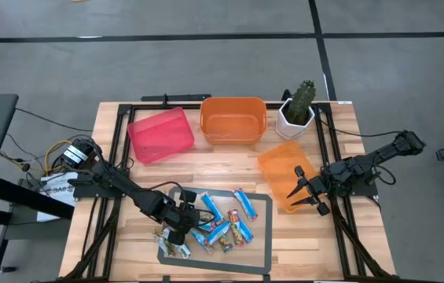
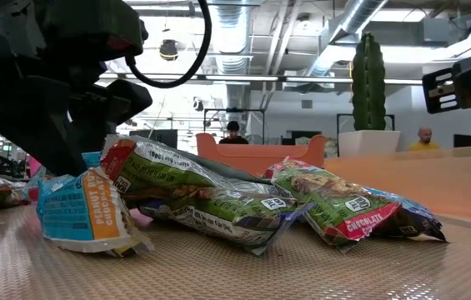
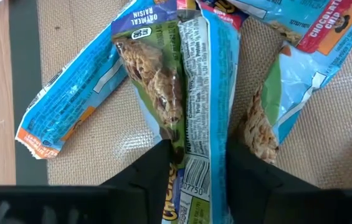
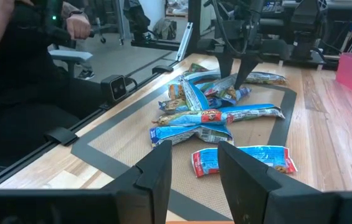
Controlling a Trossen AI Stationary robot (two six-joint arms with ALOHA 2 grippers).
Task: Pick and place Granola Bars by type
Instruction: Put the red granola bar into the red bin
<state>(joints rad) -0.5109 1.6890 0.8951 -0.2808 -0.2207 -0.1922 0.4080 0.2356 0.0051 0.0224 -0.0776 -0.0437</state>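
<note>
A pile of granola bars (image 1: 220, 224) is lying on a tan mat with a dark border (image 1: 262, 206), sitting at the six o'clock side of the wooden table (image 1: 229, 161). Most wrappers are showing shiny blue, some green with red or orange ends. In the left wrist view, one bar marked oatmeal raisin (image 3: 188, 93) is lying lengthwise between the left gripper's (image 3: 195, 171) two dark fingers, which are still partly open, so the gripper is not yet clamping that bar. From above, the left gripper (image 1: 176, 228) is reaching into the nine o'clock edge of the pile.

The right gripper (image 1: 306, 193) is hovering at about three o'clock from the pile, over a pale orange bin (image 1: 286, 173) lying flat on the table; its fingers are standing partly apart and holding nothing.

At twelve o'clock, along the far edge, a red bin (image 1: 160, 134), a deeper orange bin (image 1: 233, 119) and a potted cactus in a white pot (image 1: 297, 110) are standing in a row.

In the room beyond the table, people are sitting.
</note>
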